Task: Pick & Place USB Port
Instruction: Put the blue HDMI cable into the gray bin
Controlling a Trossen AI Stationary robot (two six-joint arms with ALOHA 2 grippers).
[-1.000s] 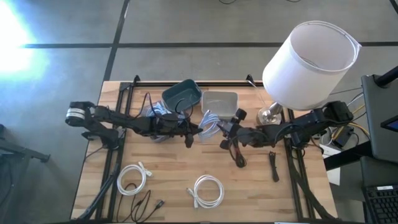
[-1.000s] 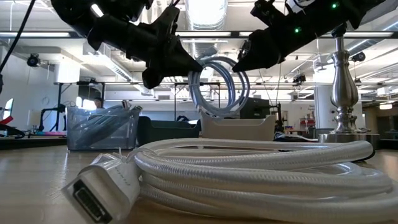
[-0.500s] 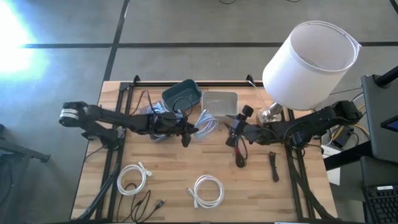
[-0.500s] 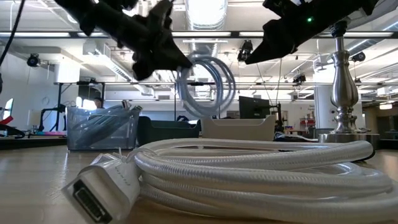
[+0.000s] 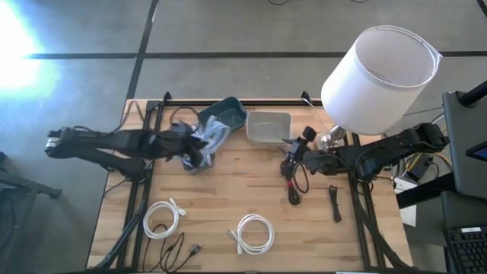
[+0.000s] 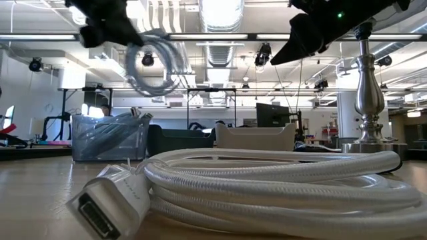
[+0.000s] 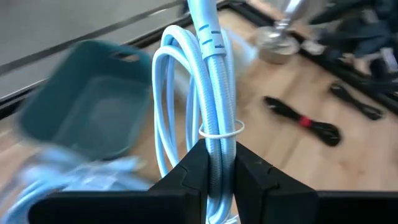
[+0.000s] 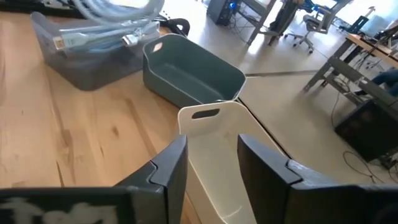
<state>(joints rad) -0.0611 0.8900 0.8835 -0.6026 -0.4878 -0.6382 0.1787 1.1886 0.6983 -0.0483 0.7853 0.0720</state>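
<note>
A pale blue coiled USB cable (image 7: pixel 211 93), bound by a thin tie, is in my left gripper (image 7: pixel 219 152), which is shut on it. In the high view the coil (image 5: pixel 214 134) hangs over a clear bin of cables (image 5: pixel 189 158), beside the teal bin (image 5: pixel 225 114). The low view shows the coil (image 6: pixel 152 63) high above the table. My right gripper (image 5: pixel 288 156) stands open with nothing between its fingers, near the white bin (image 5: pixel 268 127), which shows under it in its wrist view (image 8: pixel 217 143). My left gripper pinches the coil's bundled strands (image 7: pixel 219 146) between its two fingers, close to the thin tie (image 7: pixel 221 130). The fingers come from the table's left, slanting down. The coil is lifted clear of the table and bins, its connector end (image 7: pixel 202 25) away from the fingers.
A lamp with a white shade (image 5: pixel 380 68) and metal base (image 5: pixel 332 138) stands at the back right. Two white coiled cables (image 5: pixel 163 217) (image 5: pixel 255 232) lie near the front edge. Black cables (image 5: pixel 295 186) (image 5: pixel 333 204) (image 5: pixel 181 250) lie on the wood.
A second ago both grippers were at the blue coil in mid-table. My right gripper is no longer on it and has drawn back toward the table's right. My left gripper has carried the coil up and toward the table's left, over the clear bin.
</note>
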